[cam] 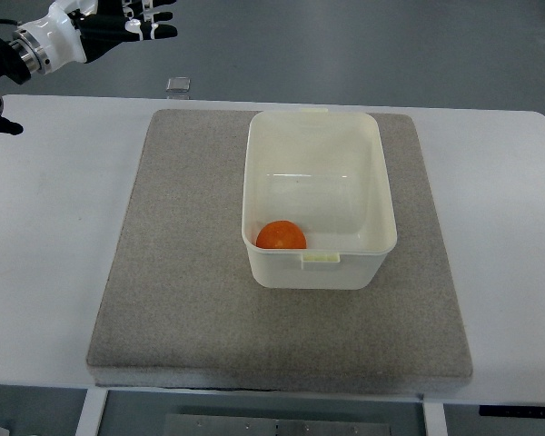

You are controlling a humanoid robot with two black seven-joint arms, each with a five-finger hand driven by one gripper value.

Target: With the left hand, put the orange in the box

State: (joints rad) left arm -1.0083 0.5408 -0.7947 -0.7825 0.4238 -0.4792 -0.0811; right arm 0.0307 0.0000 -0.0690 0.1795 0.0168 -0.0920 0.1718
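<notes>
— Where is the robot's black-and-white left hand point(132, 20)?
— Raised at eleven o'clock beyond the white bench point(45, 227), fingers point(162, 31) stretched out flat, released, grasping nothing.
— And the round orange fruit point(281, 236)?
— Inside the cream rectangular plastic box point(381, 195), at its seven o'clock corner, on the grey felt mat point(182, 272).

White table point(45, 236); grey mat point(182, 272) lying on it.

Left hand point(132, 23) cut by the top edge; upper fingers out of frame. Orange point(281, 236): lower part hidden behind the box point(318, 268) near wall. Small clear object point(177, 85) beyond the table point(45, 227): too small to identify.
</notes>
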